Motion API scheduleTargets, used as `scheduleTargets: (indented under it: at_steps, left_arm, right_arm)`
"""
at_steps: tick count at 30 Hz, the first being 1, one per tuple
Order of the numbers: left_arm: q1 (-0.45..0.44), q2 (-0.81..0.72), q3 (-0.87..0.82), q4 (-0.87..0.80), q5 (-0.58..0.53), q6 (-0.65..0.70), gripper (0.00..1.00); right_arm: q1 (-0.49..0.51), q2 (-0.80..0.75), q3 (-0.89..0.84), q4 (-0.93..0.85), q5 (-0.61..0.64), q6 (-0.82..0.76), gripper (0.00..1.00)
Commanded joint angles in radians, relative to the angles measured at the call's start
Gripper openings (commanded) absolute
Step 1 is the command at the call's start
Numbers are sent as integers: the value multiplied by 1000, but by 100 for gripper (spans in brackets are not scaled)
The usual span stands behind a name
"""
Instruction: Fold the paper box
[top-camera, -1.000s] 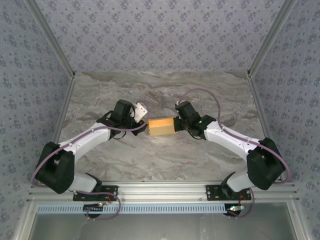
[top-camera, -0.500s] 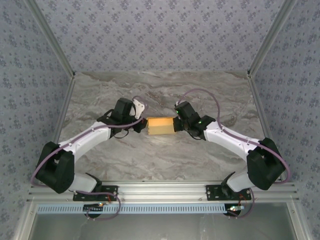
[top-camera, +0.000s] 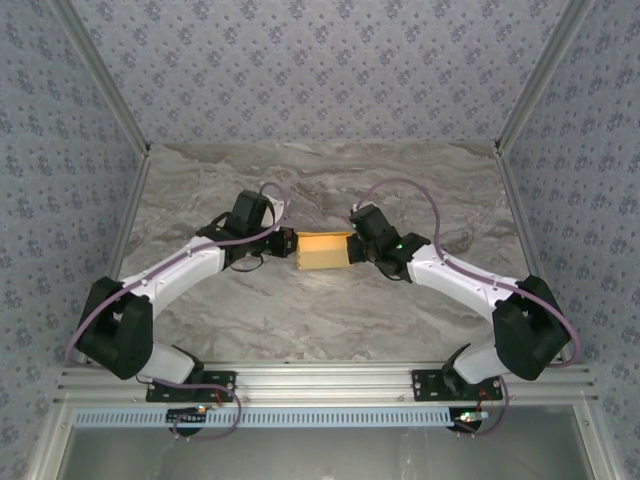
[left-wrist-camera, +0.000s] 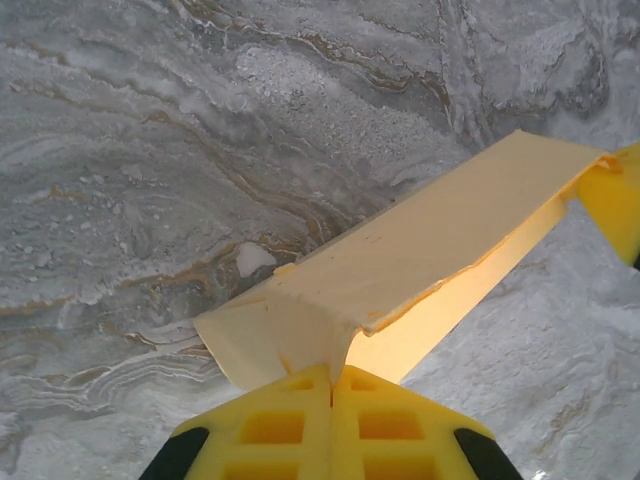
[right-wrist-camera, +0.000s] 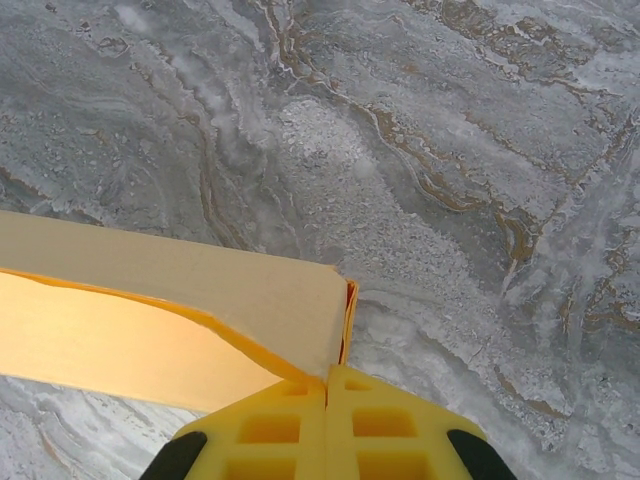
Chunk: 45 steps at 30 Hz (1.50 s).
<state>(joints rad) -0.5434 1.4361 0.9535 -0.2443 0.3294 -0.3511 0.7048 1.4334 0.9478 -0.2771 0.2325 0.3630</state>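
Above the table (top-camera: 330, 320), one paper box (top-camera: 322, 252). Clamped at 9 o'clock by left gripper (top-camera: 290, 244), 3 o'clock by right gripper (top-camera: 352, 248).

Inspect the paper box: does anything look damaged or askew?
The paper box, pinched between the left end effector and right end effector, shows a crumpled flap edge beside the left one, not a clean fold.

Both arms reach inward, left gripper (top-camera: 288, 243) and right gripper (top-camera: 352, 245) facing each other, jaws pinched closed.
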Motion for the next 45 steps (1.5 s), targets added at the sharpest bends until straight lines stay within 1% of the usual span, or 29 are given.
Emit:
scheduleTargets:
  at_steps: [1,8,14,29,32,37,40,45]
  left_arm:
    - [-3,20,31,-4,66,-88,0]
    - [4,41,21,28,113,-158,0]
    - [17,36,-7,88,138,-225,0]
    - [48,39,-41,154,183,-326,0]
    - [48,34,-41,121,159,-297,0]
    - [45,22,-54,45,58,-222,0]
    - [36,16,-76,37,11,-192,0]
    - [9,20,-118,62,-19,-155,0]
  right_arm:
    - [14,-9,-18,1,5,16,2]
    - [14,-9,-23,0,14,15,2]
    - [15,-10,-26,2,19,13,3]
    - [16,-10,-36,6,25,17,3]
    - [17,-10,-38,9,27,19,3]
    - [16,-12,-38,4,31,17,3]
    - [15,-17,-39,5,39,17,3]
    - [14,-18,-46,6,49,17,3]
